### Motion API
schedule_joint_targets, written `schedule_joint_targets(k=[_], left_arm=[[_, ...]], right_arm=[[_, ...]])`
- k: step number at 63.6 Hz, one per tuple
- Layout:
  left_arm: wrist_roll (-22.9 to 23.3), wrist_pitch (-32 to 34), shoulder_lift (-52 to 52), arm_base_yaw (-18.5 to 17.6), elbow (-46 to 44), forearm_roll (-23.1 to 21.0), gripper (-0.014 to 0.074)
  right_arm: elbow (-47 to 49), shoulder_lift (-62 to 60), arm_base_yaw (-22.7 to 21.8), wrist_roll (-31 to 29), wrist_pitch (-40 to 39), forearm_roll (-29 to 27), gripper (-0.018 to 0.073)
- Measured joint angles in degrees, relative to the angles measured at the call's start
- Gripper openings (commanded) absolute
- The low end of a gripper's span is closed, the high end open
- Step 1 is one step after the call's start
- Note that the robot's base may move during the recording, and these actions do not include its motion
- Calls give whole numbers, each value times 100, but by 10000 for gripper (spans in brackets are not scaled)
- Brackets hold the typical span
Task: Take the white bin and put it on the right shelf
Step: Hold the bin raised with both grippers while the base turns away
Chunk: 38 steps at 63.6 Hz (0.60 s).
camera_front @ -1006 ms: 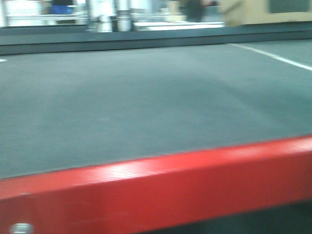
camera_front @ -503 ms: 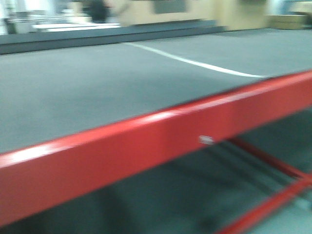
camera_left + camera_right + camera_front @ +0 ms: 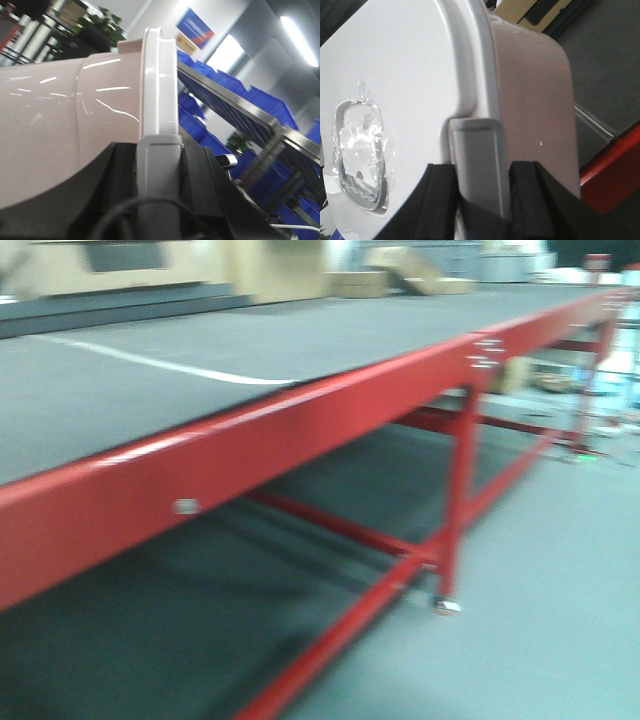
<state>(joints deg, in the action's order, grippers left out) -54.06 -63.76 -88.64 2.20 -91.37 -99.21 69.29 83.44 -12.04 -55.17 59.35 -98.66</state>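
The white bin [image 3: 50, 125] is a pale pinkish-white tub that fills the left of the left wrist view. Its white lid rim [image 3: 159, 75] stands edge-on. My left gripper [image 3: 159, 150] is shut on a grey clip [image 3: 157, 170] at that rim. In the right wrist view the bin [image 3: 535, 100] shows its side and flat white lid [image 3: 395, 65]. There my right gripper [image 3: 481, 169] is shut on another grey clip [image 3: 477, 145]. The bin hangs between both grippers. I cannot tell whether the steel rack [image 3: 235, 112] behind it is the right shelf.
A long red metal frame [image 3: 300, 430] with a grey top [image 3: 200, 340] runs across the front view, its legs [image 3: 455, 500] on grey floor. Blue bins [image 3: 270, 100] fill the steel rack. Taped clear plastic [image 3: 360, 150] sticks to the lid.
The front view has swung to the right: the red rail slid left and tilted, and the frame's legs, lower bars and far end came into sight.
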Motion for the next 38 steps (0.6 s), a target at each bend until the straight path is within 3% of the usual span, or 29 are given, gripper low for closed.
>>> schedule_joint_targets(k=[38], left_arm=[[0, -42, 0, 0, 0, 0, -126]], right_arm=[[0, 0, 0, 0, -25, 0, 93]])
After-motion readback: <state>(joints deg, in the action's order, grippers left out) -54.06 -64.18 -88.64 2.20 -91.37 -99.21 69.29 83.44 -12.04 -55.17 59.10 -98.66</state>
